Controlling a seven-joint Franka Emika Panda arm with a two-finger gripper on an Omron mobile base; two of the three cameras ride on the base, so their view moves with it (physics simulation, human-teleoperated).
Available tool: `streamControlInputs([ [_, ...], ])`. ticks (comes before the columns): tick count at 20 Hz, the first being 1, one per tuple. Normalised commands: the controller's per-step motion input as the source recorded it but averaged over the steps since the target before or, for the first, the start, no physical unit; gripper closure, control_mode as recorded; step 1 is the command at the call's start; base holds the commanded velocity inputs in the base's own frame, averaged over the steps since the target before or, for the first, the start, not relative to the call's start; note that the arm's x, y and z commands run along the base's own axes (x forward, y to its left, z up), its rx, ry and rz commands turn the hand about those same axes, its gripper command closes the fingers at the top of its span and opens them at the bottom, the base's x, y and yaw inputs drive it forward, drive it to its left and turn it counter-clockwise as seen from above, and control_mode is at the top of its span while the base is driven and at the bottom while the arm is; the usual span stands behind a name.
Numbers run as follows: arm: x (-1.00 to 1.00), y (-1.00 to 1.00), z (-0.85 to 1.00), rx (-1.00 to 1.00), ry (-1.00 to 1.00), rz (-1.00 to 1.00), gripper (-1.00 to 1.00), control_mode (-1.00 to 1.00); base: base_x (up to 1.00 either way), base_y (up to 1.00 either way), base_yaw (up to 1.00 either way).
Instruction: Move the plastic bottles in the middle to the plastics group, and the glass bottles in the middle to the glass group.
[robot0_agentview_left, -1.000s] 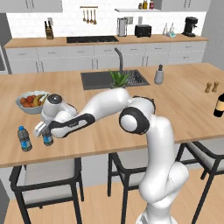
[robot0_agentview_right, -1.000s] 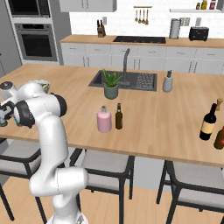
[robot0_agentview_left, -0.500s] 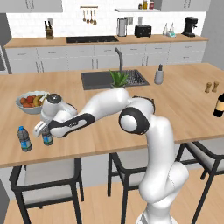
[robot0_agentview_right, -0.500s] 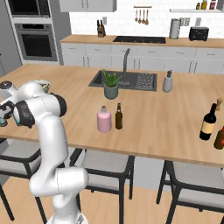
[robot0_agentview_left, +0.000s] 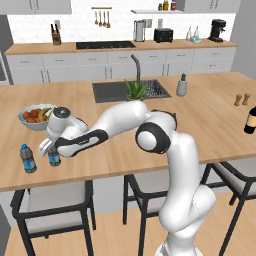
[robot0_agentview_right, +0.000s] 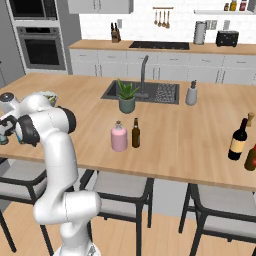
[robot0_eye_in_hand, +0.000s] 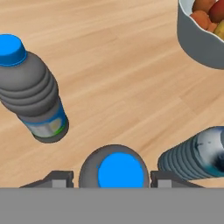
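At the left front corner of the wooden worktop, the gripper hangs directly over an upright water bottle. In the hand view the bottle's blue cap faces straight up at the camera, so its long axis is vertical. The two dark finger tips stand one on each side of the bottle with a narrow gap to it on both sides, so the gripper is open around the bottle and not pressing on it. In the left base view this same bottle stands on the worktop under the hand.

Just beside it, a second water bottle stands upright on the worktop, its ribbed body pointing roughly sideways in the hand view. A third water bottle stands upright a little farther off, blue cap on top; in the left base view it is near the worktop's front edge, left of the gripper. These bottles form the plastics group.

Beyond them sits a grey fruit bowl.

Well apart, near the worktop's middle front, a squat pink bottle and a slim brown bottle stand upright just beside each other. A potted plant stands behind them by the sink. At the far right, a dark wine bottle stands upright.
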Motion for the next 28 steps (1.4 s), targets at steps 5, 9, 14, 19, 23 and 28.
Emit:
streamControlInputs([
  [5,0.00,0.00,0.00,0.00,0.00,0.00,-1.00,-1.00,0.00,0.00,0.00],
  [9,0.00,0.00,0.21,0.00,0.00,0.00,-1.00,-1.00,0.00,0.00,0.00],
  [14,0.00,0.00,0.50,0.03,0.00,-0.01,-1.00,-1.00,0.00,0.00,0.00],
  [19,-0.02,-0.30,0.57,0.08,0.04,-0.07,-1.00,-1.00,0.00,0.00,0.00],
  [23,-0.17,-0.46,0.18,0.11,0.07,-0.13,-1.00,-1.00,0.00,0.00,0.00],
  [28,-0.25,-0.40,0.08,0.25,-0.07,-0.05,-1.00,-1.00,0.00,0.00,0.00],
])
